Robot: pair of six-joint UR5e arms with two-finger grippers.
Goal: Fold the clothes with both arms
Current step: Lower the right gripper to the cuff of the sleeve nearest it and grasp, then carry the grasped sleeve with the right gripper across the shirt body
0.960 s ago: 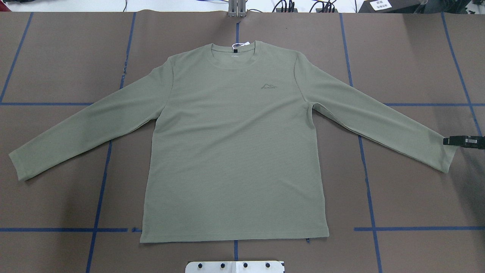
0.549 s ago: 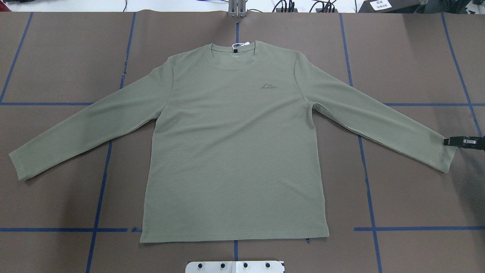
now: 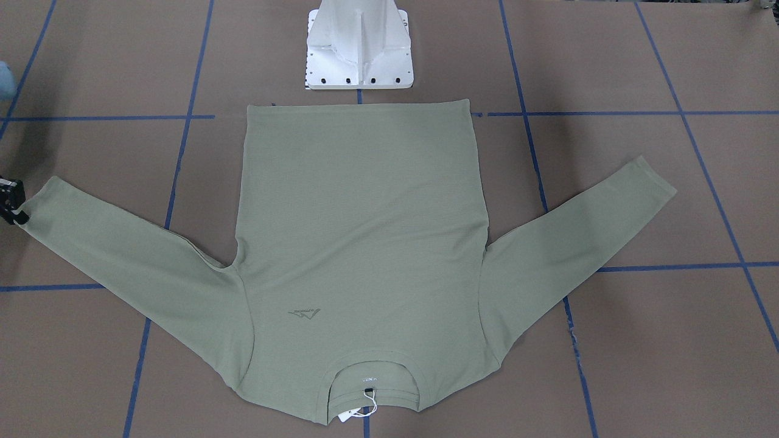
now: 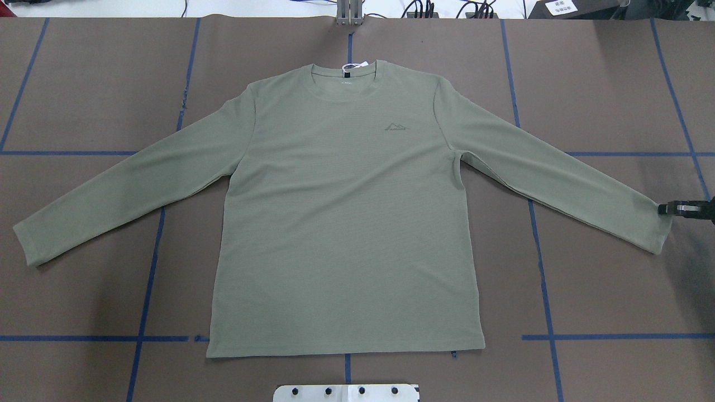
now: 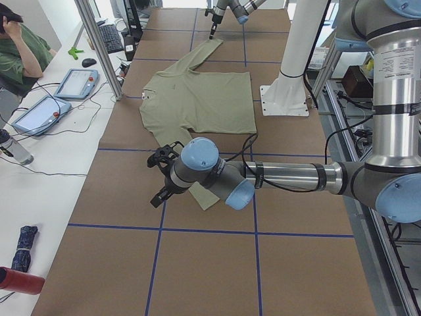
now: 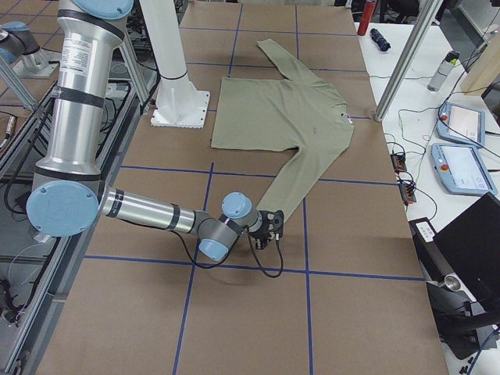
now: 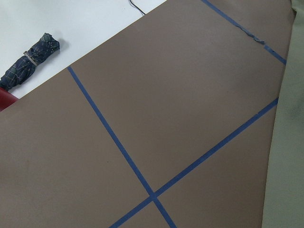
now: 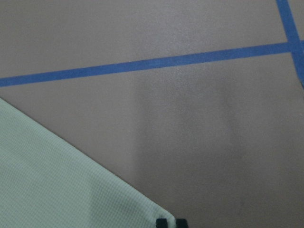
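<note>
At the far left of the overhead frame, one cuff of the single sage-green long-sleeved knit shirt [image 4: 341,223] is lying flat on the brown paper-covered worktop [image 4: 84,84], and no arm is showing there. Only the side view is showing the left pincer [image 5: 156,179], which is raised well above the worktop; I cannot tell whether it is spread or pressed together.

In the centre the shirt's body is lying front-up, neck toward the frame's top and hem toward the bottom, with both sleeves slanting outward and downward.

At the right edge the right pincer [image 4: 667,209] is touching the upper corner of the other cuff. That sleeve's long axis is running up and left from it toward the shoulder. In its wrist view two black tips are sitting almost pressed together at that corner; whether cloth is lying between them is unclear.

Counting: one shirt, two sleeves, two arms, two pincers, each nearer its own cuff. I judge that folding is not yet begun.
</note>
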